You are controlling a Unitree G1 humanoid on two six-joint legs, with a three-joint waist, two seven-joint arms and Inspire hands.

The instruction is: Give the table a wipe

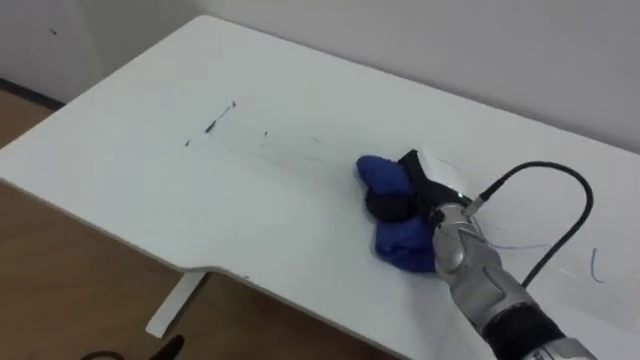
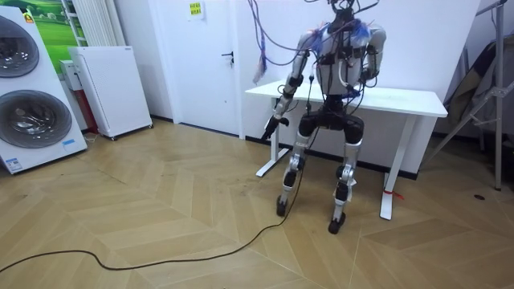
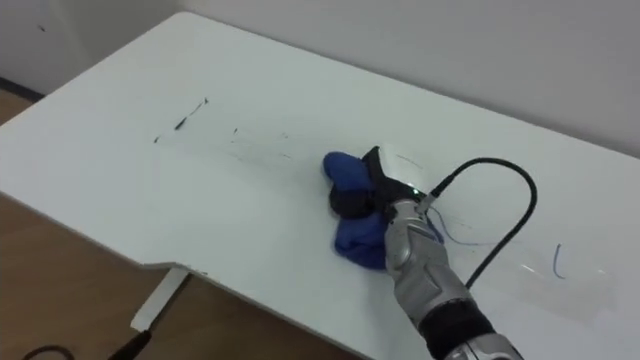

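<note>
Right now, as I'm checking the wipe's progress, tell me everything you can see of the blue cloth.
The blue cloth is soft fabric, crumpled into a lumpy bunch, not spread flat. It lies on the white table, right of its middle. The right hand rests on top, dark fingers curled into the folds, hiding part. Blue bulges show at the hand's left and near side. Dark marks lie to its left, apart from it.

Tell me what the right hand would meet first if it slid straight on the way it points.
Beyond the blue cloth that the right hand grips, likely only bare table up to its far edge at the wall; the dark marks seem left of that line.
</note>
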